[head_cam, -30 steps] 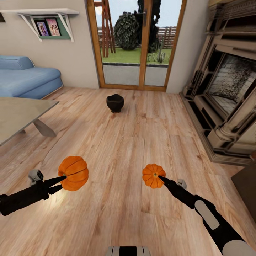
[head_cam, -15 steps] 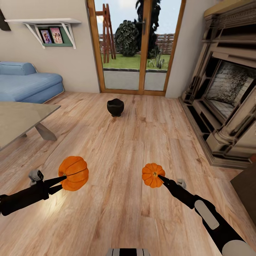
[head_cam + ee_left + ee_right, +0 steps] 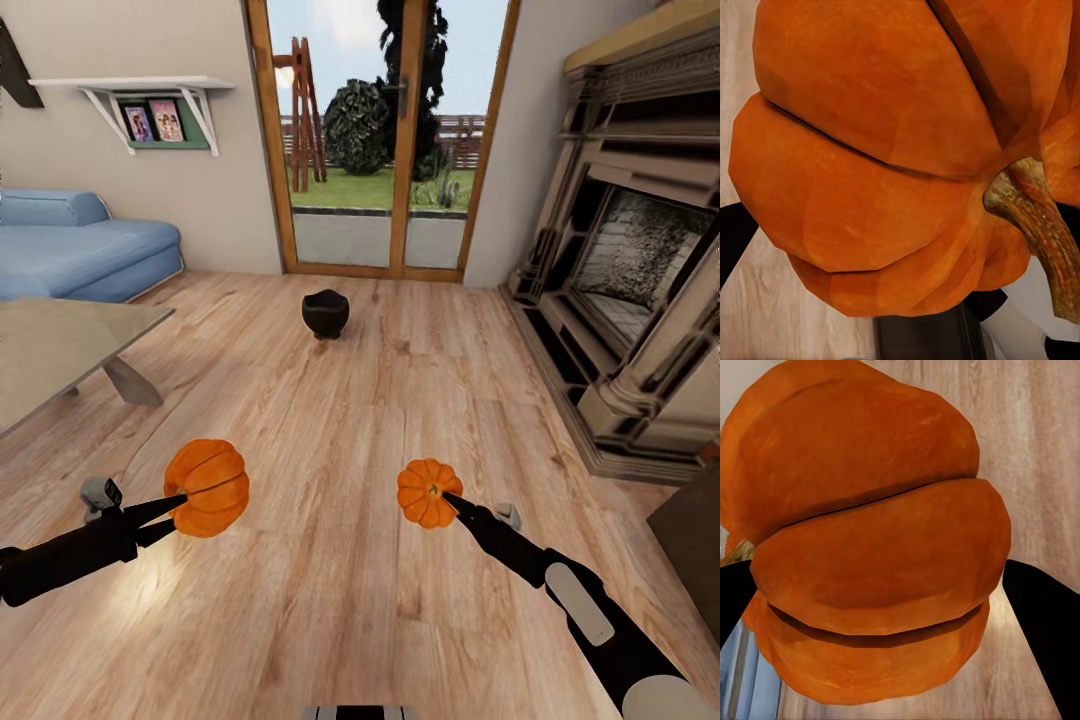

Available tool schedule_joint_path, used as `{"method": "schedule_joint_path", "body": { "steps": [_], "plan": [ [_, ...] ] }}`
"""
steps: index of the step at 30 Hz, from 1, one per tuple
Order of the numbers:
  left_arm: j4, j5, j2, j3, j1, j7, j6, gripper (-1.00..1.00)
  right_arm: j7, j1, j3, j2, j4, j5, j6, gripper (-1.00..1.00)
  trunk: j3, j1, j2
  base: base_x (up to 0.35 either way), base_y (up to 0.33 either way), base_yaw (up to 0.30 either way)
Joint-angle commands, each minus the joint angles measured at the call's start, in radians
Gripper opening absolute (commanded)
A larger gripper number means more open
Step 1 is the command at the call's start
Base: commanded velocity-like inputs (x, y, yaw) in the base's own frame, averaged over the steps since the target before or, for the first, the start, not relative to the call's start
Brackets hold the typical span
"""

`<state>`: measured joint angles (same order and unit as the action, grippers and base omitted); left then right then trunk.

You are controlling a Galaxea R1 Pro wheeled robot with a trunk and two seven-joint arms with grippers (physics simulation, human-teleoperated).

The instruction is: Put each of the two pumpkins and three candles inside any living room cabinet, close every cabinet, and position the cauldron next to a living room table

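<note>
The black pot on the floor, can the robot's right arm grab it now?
Probably not. The cauldron sits far ahead on the floor, well beyond the right tool, which is already shut on the smaller pumpkin.

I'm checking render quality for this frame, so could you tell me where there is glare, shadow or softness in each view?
Head view: sharp, daylight through the glass doors, a soft sheen on the floor near the left gripper, straight edges staying straight toward the margins. Left wrist view: the larger pumpkin very close, evenly lit, its underside darker. Right wrist view: the smaller pumpkin close, the floor behind slightly soft.
</note>
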<state>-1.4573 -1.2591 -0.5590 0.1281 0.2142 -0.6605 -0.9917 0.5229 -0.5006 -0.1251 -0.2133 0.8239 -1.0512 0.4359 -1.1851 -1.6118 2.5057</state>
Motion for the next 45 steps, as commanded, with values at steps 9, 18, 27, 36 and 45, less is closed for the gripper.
{"method": "schedule_joint_path", "body": {
  "steps": [9,18,27,36,45],
  "plan": [
    [0.0,0.002,0.0,0.001,0.001,-0.002,-0.004,-1.0,0.0,0.0,-0.003,0.0,0.0,-0.009,0.004,-1.0,0.019,0.004,-0.002,0.0,0.0,0.0],
    [0.0,0.002,0.0,0.0,0.001,-0.002,-0.004,-1.0,0.0,-0.001,-0.003,0.0,0.0,-0.009,0.004,-1.0,0.039,0.008,-0.004,0.0,0.0,0.0],
    [0.0,0.002,0.0,-0.001,0.001,-0.002,-0.004,-1.0,0.0,0.0,-0.004,0.0,0.0,-0.009,0.004,-1.0,0.044,0.011,-0.005,0.0,0.0,0.0],
    [0.0,0.001,0.0,0.003,0.001,-0.002,-0.004,-1.0,0.0,0.0,-0.004,0.0,0.0,-0.009,0.004,-1.0,0.037,0.011,-0.006,0.0,0.0,0.0],
    [0.0,0.002,-0.001,0.004,0.001,-0.002,-0.004,-1.0,0.0,-0.001,-0.004,0.0,0.0,-0.009,0.004,-1.0,0.051,0.043,-0.063,0.0,0.0,0.0]
  ]
}}
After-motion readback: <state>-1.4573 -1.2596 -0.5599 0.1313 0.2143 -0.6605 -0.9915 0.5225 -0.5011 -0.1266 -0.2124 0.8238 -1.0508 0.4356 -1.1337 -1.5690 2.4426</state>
